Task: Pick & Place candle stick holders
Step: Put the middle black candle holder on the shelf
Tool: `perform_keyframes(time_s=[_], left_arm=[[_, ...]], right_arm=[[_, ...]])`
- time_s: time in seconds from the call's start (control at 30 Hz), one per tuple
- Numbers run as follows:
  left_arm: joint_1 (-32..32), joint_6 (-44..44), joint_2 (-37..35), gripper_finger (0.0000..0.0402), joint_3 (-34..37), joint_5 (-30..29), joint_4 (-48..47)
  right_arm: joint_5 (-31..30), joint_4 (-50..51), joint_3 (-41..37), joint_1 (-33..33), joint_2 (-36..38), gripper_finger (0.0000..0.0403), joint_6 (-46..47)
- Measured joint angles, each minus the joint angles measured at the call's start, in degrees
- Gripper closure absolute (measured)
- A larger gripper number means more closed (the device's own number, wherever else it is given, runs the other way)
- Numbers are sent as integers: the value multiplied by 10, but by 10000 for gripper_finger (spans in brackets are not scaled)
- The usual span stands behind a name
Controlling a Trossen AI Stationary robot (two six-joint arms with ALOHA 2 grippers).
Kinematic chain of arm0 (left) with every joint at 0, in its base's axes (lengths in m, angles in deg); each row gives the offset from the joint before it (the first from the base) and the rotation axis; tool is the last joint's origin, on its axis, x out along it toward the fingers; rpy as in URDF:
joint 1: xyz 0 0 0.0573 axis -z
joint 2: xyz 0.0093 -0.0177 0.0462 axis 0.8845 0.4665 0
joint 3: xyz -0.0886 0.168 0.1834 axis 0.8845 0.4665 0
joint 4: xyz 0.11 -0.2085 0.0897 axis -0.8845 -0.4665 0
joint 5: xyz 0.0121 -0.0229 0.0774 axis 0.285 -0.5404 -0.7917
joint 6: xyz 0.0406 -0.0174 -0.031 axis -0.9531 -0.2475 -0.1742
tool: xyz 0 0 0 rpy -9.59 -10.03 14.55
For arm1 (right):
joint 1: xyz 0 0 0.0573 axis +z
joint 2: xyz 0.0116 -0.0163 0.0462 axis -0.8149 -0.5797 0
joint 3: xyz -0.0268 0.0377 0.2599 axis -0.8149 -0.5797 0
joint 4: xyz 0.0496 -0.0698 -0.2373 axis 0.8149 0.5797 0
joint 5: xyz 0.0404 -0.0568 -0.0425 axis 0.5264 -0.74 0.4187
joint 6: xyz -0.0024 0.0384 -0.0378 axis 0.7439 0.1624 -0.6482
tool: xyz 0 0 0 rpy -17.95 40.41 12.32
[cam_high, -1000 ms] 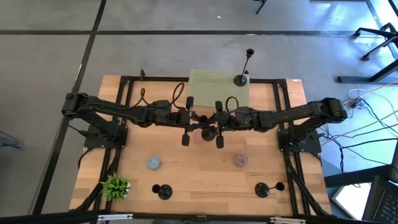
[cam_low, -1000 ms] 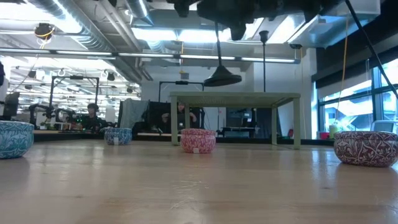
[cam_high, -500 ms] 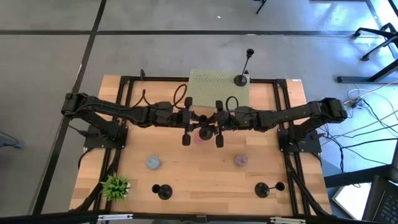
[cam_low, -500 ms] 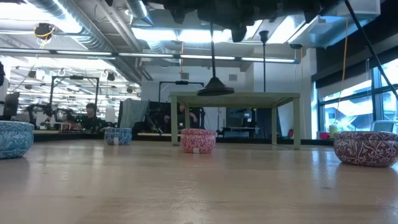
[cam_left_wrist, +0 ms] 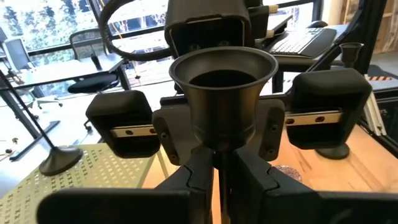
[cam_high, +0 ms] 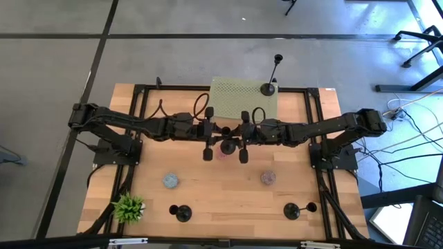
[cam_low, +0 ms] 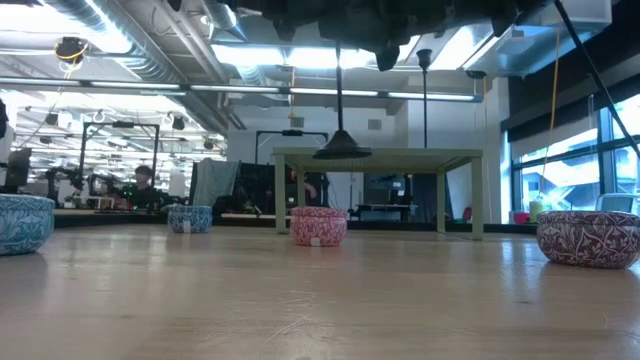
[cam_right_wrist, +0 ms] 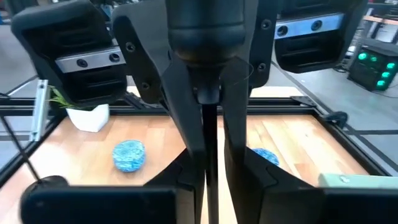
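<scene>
A candle stick holder (cam_low: 341, 110) is hanging upright, stem vertical, base down and cup up, above the pink bowl (cam_low: 318, 226) at mid-counter. The left claw (cam_left_wrist: 225, 177) and right claw (cam_right_wrist: 210, 163) are both pinching its stem, nearly closed. No legible writing is showing.

surface: wooden table (cam_high: 221, 197) | on it: two candle stick holders (cam_high: 181, 213) (near edge), four small bowls (cam_high: 171, 181), plant (cam_high: 129, 207), green stand (cam_high: 243, 98)

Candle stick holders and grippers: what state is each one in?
Held holder: lifted off the table, upright.
Left gripper: shut on its stem.
Right gripper: shut on the same stem.
Rear holder: upright on the green stand.
Front left holder: standing on the table.
Front right holder: standing on the table.
</scene>
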Motion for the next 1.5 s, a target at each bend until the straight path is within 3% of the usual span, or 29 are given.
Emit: perform_keyframes(time_s=[0.47,0.83,1.23,1.5], left_arm=[[0,0,0,336,0,-4,1],[1,-19,-1,305,0,-56,-19],[2,-30,-2,303,0,-111,-31],[18,-31,-46,302,1,-166,-105]], right_arm=[[-5,5,0,4,0,363,0],[-54,19,0,5,7,363,31],[-80,41,0,5,19,364,33],[-109,71,0,7,69,364,39]])
